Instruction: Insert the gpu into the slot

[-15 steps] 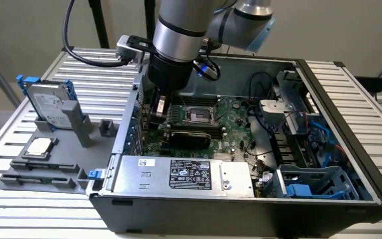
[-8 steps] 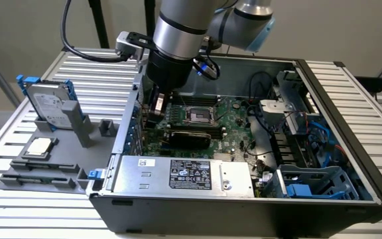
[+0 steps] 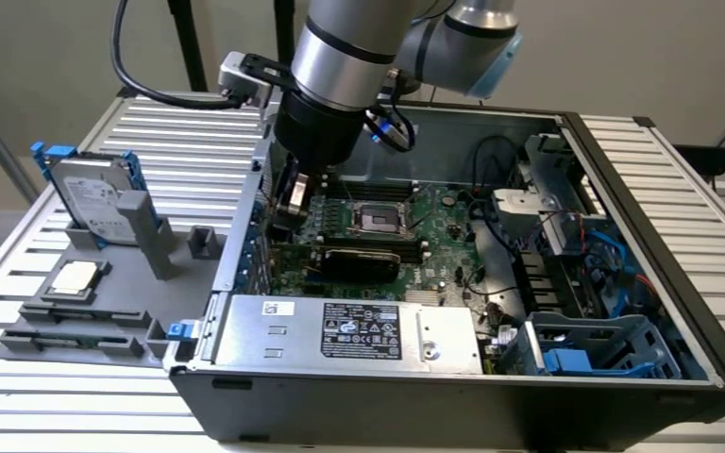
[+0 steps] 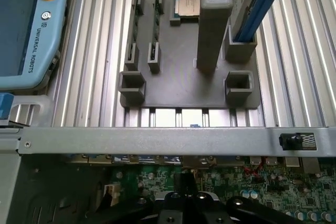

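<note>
Open black computer case (image 3: 463,415) on slatted metal bench (image 3: 35,415) holds green motherboard (image 3: 445,222) and silver labelled power-supply box (image 3: 275,330). Grey fixture tray (image 4: 178,85) beside the case holds a square silver CPU chip (image 3: 75,276) and a hard drive in a blue caddy (image 3: 86,198). Gripper (image 3: 290,209) is down inside the case, jaws pressed together. The gpu (image 3: 352,262), a thin flat black card, stands on edge on the board between socket and supply box. The jaws are just above its end on the exterior view's left; can't tell whether they touch it.
</note>
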Available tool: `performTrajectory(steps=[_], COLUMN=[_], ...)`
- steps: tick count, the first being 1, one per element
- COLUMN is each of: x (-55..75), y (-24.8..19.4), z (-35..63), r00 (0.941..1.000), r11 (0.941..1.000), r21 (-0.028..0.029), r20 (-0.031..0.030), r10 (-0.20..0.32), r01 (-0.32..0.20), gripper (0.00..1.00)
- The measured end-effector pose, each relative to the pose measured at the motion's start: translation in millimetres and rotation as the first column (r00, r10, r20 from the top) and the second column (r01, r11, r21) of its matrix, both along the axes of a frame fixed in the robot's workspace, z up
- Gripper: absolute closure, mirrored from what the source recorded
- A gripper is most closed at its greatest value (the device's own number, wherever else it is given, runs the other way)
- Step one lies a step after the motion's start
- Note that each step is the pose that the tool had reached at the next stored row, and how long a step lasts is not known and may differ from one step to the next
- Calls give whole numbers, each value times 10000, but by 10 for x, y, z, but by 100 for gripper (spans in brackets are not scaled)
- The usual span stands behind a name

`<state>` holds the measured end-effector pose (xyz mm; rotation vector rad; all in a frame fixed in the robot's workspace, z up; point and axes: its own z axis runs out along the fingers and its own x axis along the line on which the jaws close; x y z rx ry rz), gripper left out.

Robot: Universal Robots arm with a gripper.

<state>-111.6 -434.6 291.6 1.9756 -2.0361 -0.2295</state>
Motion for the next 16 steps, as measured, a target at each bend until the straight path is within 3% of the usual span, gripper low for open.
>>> performTrajectory(steps=[3,16], x=[0,-6], y=[0,0], z=[3,-4], r00=[10000,9982], r11=[10000,9982], r21=[-27,-80], r20=[-34,-53], r10=[-54,-601], r01=[54,601], gripper=[89,89])
